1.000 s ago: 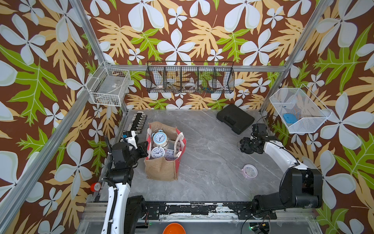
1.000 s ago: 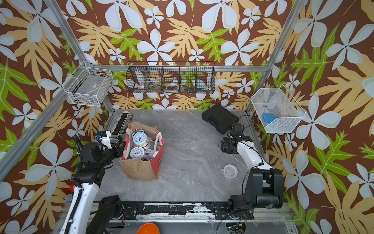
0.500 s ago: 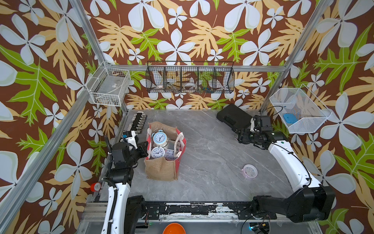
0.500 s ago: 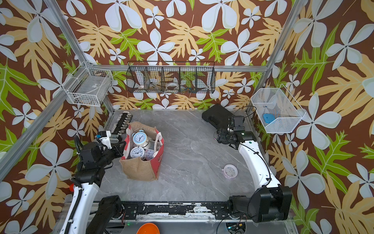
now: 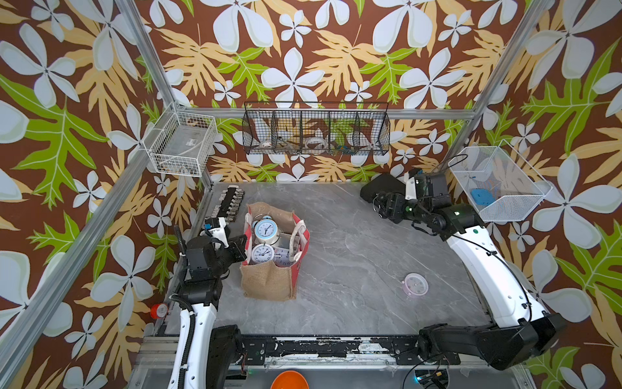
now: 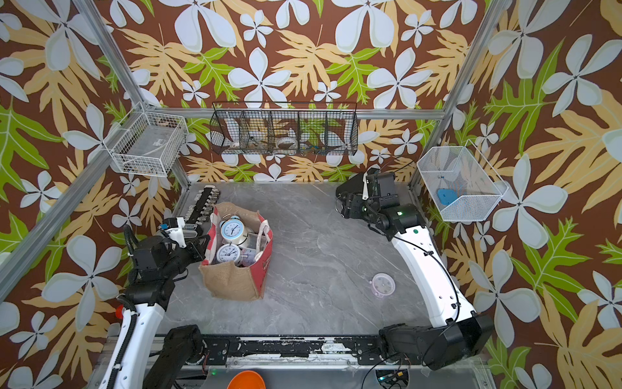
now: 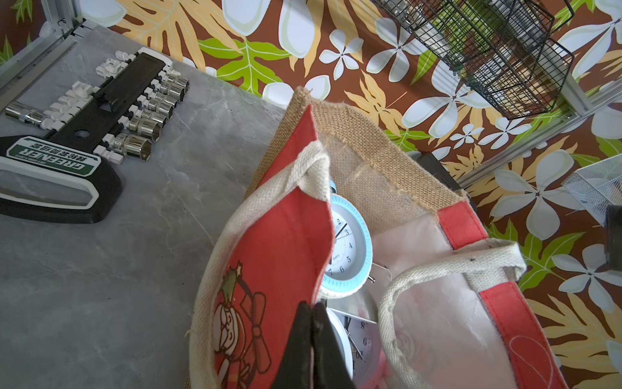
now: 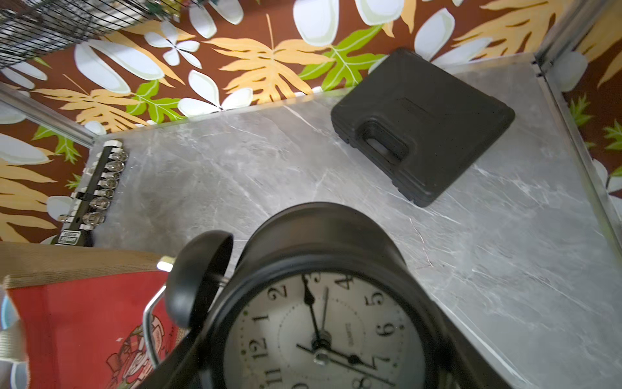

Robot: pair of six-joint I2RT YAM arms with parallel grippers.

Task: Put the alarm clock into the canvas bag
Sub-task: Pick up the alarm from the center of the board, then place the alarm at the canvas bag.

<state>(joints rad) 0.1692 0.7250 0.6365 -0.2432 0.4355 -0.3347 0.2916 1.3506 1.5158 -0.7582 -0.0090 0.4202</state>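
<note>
A pale-blue clock and a white one already crowd the mouth of the canvas bag (image 5: pixel 269 281), so the likeliest trouble is space — the alarm clock (image 8: pixel 323 303) coming in could land on them, catch a rope handle (image 5: pixel 300 235) and tip out over the rim. The left gripper (image 7: pixel 311 336) guards against that: its jaws are pinched tight on the top edge of the red panel (image 7: pixel 286 242), holding the mouth open. If that pinch slips, the panel would likely fold inward. The right gripper (image 5: pixel 385 206), jaws spread wide around the alarm clock's body, hangs above the far right side of the table (image 5: pixel 336 235), near a black case (image 8: pixel 424 124) and well apart from the bag. The clock is black, round and twin-belled, with a cream dial and dark numerals — smooth metal, by the look of it, and probably slippery in a loose hold.
</note>
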